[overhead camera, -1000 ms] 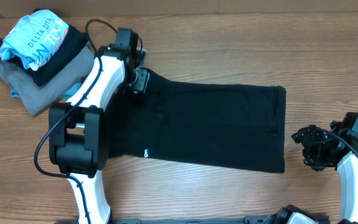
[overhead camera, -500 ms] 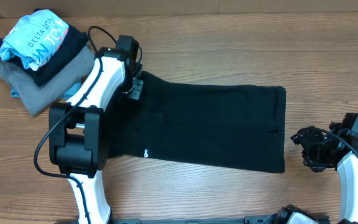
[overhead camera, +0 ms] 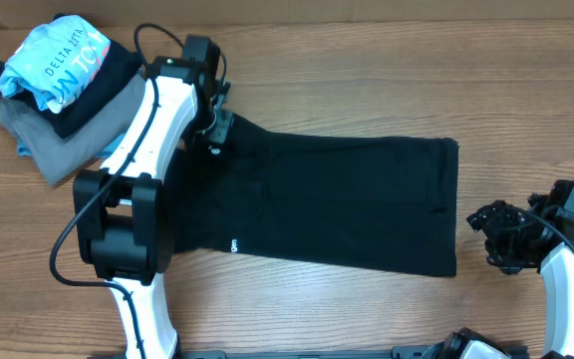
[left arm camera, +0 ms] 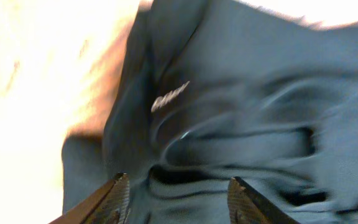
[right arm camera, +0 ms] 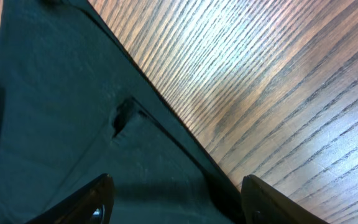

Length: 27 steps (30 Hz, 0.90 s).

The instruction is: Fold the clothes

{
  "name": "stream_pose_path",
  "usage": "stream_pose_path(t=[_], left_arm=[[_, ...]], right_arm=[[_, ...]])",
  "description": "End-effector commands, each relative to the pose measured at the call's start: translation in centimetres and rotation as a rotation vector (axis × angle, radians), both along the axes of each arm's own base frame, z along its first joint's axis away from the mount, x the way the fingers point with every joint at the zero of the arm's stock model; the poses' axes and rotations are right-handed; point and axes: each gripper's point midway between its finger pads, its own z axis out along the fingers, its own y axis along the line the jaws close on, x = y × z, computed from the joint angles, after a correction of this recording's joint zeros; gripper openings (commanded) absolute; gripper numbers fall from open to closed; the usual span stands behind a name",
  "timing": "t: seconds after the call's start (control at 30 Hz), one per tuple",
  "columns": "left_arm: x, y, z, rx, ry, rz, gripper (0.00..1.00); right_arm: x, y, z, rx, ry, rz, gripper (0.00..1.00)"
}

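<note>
The clothes [overhead camera: 347,199] lie flat mid-frame on the tabletop [overhead camera: 526,90], the left end effector [overhead camera: 217,130] released over their upper-left corner, likely to grasp it, the right end effector [overhead camera: 488,239] released beside the right hem.

You are at a robotics lab bench: the white-and-black left arm [overhead camera: 152,120] and right arm [overhead camera: 564,267] rise from the near edge of a wood-grain table [overhead camera: 367,90], with folded garments [overhead camera: 58,95] stacked in a corner.
</note>
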Motion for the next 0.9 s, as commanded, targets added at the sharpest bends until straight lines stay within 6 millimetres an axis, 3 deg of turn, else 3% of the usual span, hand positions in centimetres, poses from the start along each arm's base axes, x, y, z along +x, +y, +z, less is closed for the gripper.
stream_pose_path(t=[0.0,0.3,0.43,0.5,0.57,0.63,0.87], left_arm=[[1.0,-2.4,1.4,-0.063,-0.049,-0.077,0.56],[2.9,0.8,-0.6,0.032,-0.098,-0.022,0.55],[2.1,1.5,-2.2,0.041,-0.037,-0.010,0.54],[1.5,1.5,-3.9,0.045,0.016,-0.012,0.55],[1.1,1.3,-5.2,0.036,0.051,-0.014,0.48],[0.4,0.9,-6.7,0.008,0.106,-0.005,0.33],[-0.9,1.8,-7.0,0.057,0.161,0.030,0.25]], right_arm=[[0.6,-0.4,0.9,-0.017,-0.031,0.002,0.69],[0.5,-0.3,0.8,-0.014,-0.025,0.002,0.70],[0.5,-0.3,0.8,-0.014,-0.025,0.002,0.70],[0.5,-0.3,0.8,-0.014,-0.025,0.002,0.70],[0.5,-0.3,0.8,-0.014,-0.025,0.002,0.70],[0.4,-0.3,0.8,-0.012,-0.021,0.002,0.70],[0.3,-0.2,0.8,-0.010,-0.018,0.002,0.70]])
